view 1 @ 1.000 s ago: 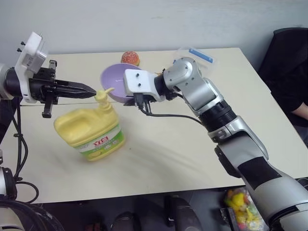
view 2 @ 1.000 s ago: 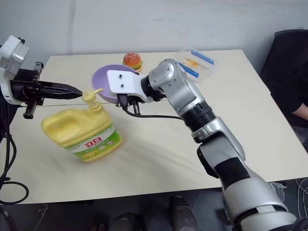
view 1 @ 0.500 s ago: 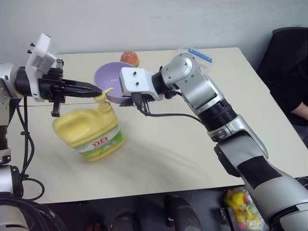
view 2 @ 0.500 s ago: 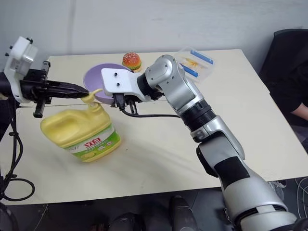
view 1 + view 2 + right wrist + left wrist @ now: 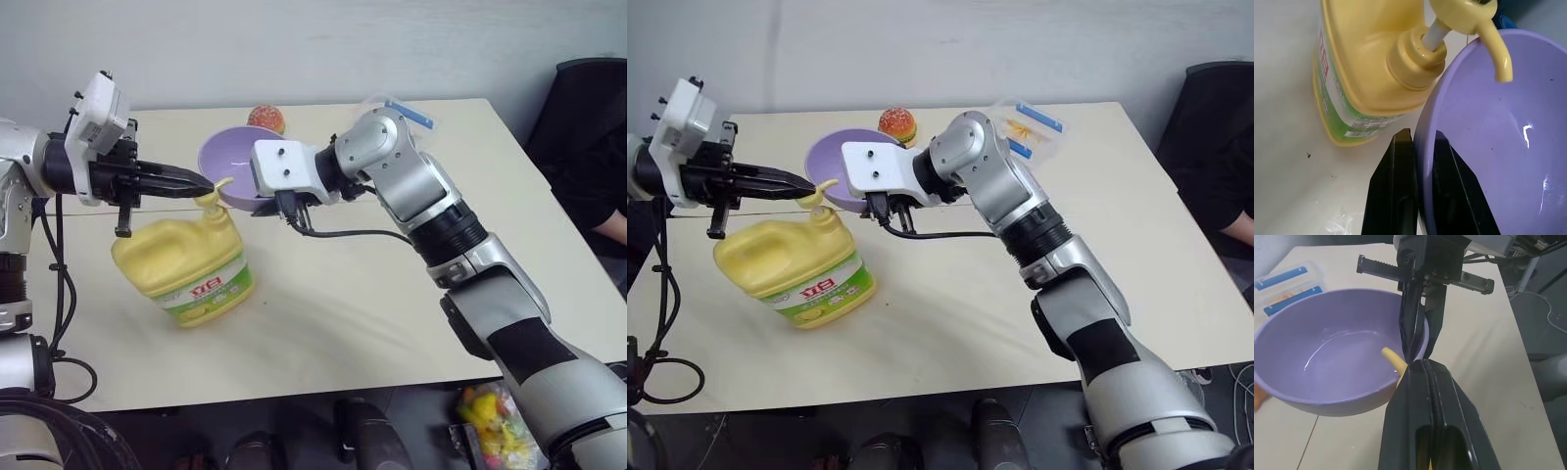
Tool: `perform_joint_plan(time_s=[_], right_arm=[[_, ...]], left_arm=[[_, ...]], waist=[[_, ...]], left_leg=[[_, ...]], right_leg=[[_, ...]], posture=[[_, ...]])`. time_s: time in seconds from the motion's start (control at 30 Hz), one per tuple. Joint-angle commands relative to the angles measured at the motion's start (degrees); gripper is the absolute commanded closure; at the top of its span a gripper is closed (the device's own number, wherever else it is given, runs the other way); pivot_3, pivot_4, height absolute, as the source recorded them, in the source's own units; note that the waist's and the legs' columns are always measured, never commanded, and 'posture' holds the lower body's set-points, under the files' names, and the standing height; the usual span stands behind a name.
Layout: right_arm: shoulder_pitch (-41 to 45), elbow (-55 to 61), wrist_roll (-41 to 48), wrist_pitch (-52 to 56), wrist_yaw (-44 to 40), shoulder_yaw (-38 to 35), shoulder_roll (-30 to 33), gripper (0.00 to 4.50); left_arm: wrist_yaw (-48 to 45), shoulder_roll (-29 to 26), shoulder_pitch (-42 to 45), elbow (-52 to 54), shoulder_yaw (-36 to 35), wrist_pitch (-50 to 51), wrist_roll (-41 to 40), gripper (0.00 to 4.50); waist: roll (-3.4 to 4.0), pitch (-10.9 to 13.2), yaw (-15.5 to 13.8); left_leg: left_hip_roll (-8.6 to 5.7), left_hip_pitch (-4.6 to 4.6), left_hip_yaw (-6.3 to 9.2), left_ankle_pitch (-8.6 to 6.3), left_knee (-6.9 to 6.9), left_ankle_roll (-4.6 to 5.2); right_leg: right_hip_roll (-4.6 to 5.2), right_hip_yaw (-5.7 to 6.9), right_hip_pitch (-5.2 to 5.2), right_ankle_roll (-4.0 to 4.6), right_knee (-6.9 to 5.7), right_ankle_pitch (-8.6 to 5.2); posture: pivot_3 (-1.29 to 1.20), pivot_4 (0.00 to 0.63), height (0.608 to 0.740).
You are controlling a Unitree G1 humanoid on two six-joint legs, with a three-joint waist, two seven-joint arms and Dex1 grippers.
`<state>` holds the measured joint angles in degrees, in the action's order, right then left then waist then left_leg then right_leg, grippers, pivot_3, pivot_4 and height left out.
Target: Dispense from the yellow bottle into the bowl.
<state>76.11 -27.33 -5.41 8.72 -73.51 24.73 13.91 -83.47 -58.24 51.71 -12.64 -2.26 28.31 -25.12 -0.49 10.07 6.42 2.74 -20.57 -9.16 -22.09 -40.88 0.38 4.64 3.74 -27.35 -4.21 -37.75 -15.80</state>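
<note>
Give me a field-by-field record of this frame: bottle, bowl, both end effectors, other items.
yellow bottle: upright on table, pump spout over the bowl's rim
bowl: lavender, tilted, held up beside the pump
left end effector: shut, tips on top of the pump head
right end effector: shut on the bowl rim, one finger inside, one outside
burger toy: at the table's far edge behind the bowl
clear container: blue strips, far side of the table

- Head stereo pair looks forward and down over the table (image 5: 392, 323), both eyes sharing its whole top.
- Wrist views sit close: both share the bowl (image 5: 1327, 362) and pump spout (image 5: 1498, 49), in different places.
</note>
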Motion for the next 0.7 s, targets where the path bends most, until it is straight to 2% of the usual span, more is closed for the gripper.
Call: perform_joint_plan(time_s=[0.03,0.3,0.53,0.7], right_arm=[[0.8,1.5,0.1,-1.4,-0.2,-0.5,0.3,4.50],[0.3,1.4,-0.3,-1.7,-0.2,-0.4,0.1,4.50],[-0.6,2.3,-0.3,-1.3,-0.9,-0.3,0.1,4.50],[-0.7,2.3,-0.6,-1.2,-1.0,-0.5,-0.1,4.50]], left_arm=[[0.0,-1.4,-4.0,1.6,2.6,3.2,2.0,4.49],[2.7,-0.5,-9.1,3.2,2.9,6.1,2.6,4.49],[4.8,0.8,-11.8,2.0,3.5,6.6,3.1,4.49],[5.9,1.9,-12.9,1.2,3.7,7.3,2.7,4.49]], waist=[[0.01,0.0,0.0],[0.03,-0.1,-0.2],[0.06,-0.2,-0.8],[0.22,-0.4,-1.3]], left_leg=[[0.02,0.02,0.00,0.00,0.00,0.00],[0.11,0.57,0.07,-0.01,0.08,-0.02],[0.18,1.43,0.00,-0.01,0.51,-0.05],[0.20,1.50,0.00,0.00,0.60,-0.07]], right_leg=[[0.00,0.00,0.01,0.00,0.00,0.00],[0.00,-0.01,0.66,0.11,0.11,-0.07],[0.01,-0.06,1.38,0.21,0.23,-0.13],[0.01,-0.07,1.41,0.22,0.25,-0.13]], posture=[[0.00,0.150,0.740],[0.00,0.150,0.740],[0.00,0.150,0.740],[0.00,0.150,0.740]])
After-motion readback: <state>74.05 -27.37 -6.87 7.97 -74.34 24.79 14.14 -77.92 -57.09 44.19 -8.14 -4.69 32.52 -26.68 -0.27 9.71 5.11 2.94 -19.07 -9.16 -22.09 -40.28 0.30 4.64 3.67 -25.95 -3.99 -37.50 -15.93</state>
